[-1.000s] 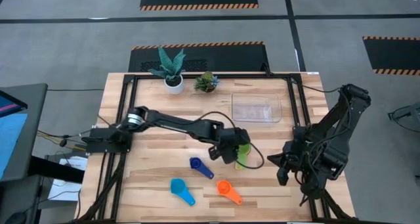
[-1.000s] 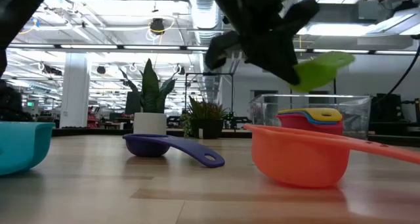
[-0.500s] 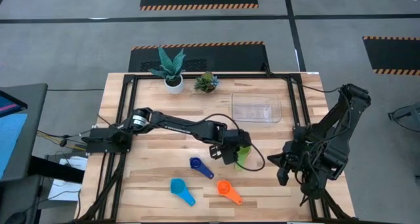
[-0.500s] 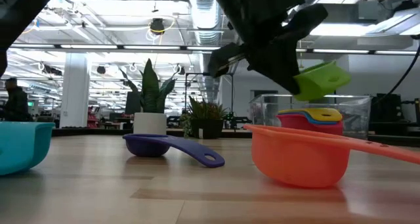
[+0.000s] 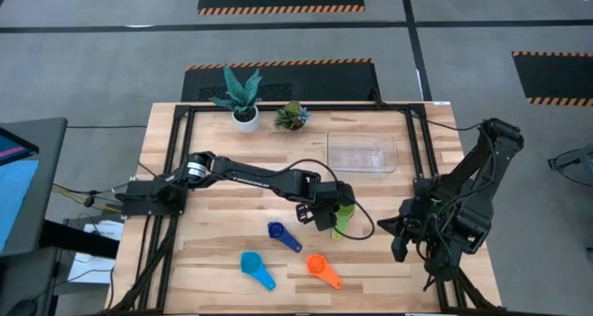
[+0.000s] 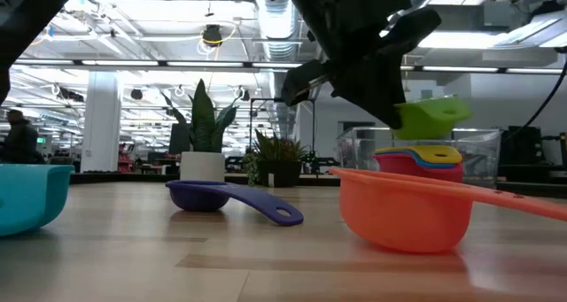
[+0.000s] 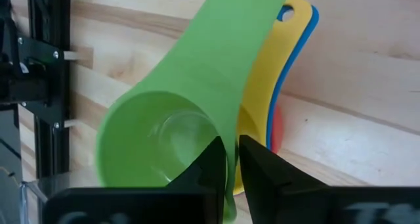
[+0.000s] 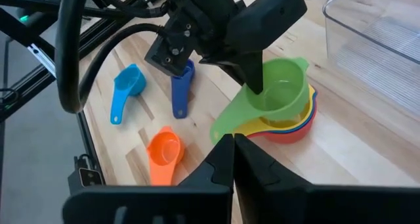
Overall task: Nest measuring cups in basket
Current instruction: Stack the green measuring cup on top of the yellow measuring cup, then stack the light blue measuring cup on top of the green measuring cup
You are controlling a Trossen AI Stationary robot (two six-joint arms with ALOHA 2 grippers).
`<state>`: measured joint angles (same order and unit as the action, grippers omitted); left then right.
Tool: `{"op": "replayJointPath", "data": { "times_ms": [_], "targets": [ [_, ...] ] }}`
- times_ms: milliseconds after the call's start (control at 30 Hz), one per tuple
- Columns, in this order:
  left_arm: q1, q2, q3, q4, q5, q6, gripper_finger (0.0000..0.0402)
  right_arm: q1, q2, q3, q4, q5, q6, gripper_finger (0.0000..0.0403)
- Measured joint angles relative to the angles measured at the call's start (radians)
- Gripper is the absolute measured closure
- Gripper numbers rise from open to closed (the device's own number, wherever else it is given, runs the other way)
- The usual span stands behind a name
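The left gripper (image 8: 252,76) reaches across the middle of the bench (image 5: 222,260) and pinches the rim of the green measuring cup (image 8: 272,96) between its nearly closed fingers. That cup sits tilted on top of a nested stack (image 8: 292,125) of yellow, blue and red cups, its handle pointing toward the near edge. The stack stands on the bare wood, just near of the clear basket (image 5: 361,153) and apart from it.

Three more cups lie loose on the near part of the bench: a dark blue cup (image 5: 283,234), a light blue cup (image 5: 256,268) to its left, and an orange cup (image 5: 321,270) to its right.

The right gripper (image 5: 400,240) waits over the right side of the bench, its fingers closed on nothing.

A white plant pot (image 5: 245,120) and a smaller plant (image 5: 292,117) stand at the far edge.
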<state>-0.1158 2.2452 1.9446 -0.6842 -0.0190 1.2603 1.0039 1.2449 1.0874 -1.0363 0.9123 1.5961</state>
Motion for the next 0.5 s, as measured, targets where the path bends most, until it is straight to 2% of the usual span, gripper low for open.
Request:
{"op": "replayJointPath", "data": {
  "times_ms": [500],
  "targets": [
    [0.022,0.000,0.000,0.000,-0.028,-0.054,0.0311,0.000,0.000,0.000,0.006,-0.025,0.003,0.0377]
  ]
}}
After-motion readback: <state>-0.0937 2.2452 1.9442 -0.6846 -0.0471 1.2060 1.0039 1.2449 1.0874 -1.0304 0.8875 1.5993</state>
